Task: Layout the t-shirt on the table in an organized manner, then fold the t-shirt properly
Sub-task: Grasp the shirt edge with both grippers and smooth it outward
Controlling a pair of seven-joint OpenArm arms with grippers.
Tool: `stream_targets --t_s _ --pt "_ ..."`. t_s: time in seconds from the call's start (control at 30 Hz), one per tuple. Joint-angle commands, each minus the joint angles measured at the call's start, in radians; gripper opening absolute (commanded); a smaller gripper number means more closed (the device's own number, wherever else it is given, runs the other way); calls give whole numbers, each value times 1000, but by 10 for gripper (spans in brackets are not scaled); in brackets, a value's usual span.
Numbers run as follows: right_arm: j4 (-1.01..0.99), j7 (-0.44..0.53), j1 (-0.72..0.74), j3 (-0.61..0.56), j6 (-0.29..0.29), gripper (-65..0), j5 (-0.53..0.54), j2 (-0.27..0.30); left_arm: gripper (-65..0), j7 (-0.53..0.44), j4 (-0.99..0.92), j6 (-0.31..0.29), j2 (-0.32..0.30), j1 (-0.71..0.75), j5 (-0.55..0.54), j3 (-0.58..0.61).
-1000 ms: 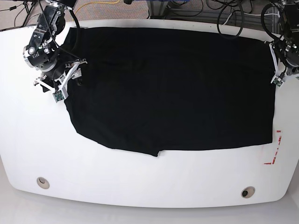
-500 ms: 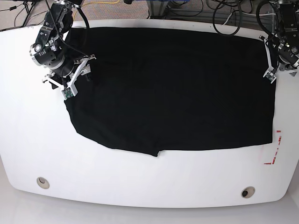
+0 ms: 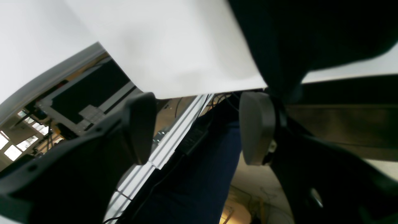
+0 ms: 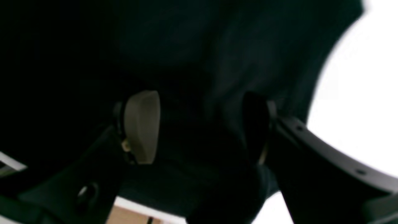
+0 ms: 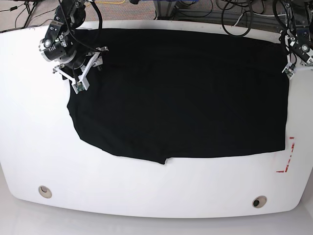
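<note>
Black t-shirt spread flat on the tabletop; both claws released, holding nothing.

At left we find the right claw (image 5: 83,73) agape over the t-shirt (image 5: 181,93); the tabletop (image 5: 146,191) carries it; at right the left claw (image 3: 196,127) stands released. We judge the cloth light, limp, slip-prone: pinch hems or corners.
</note>
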Motion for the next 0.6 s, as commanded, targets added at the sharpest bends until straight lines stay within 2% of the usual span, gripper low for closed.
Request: stream_targets --t_s 0.0,0.17,0.33,0.57 --pt "28 10 5 7 -1 -258 10 -4 -271 12 22 -1 -19 -3 14 -16" --pt "28 11 -9 42 -1 -258 -1 -1 -271 8 22 -1 4 -24 13 -53" --pt "27 11 -29 114 -1 -258 -1 25 -271 -24 22 -1 56 -78 13 -59" --pt "21 63 -46 119 -1 -258 -1 50 -271 -124 22 -1 158 -113 14 -125"
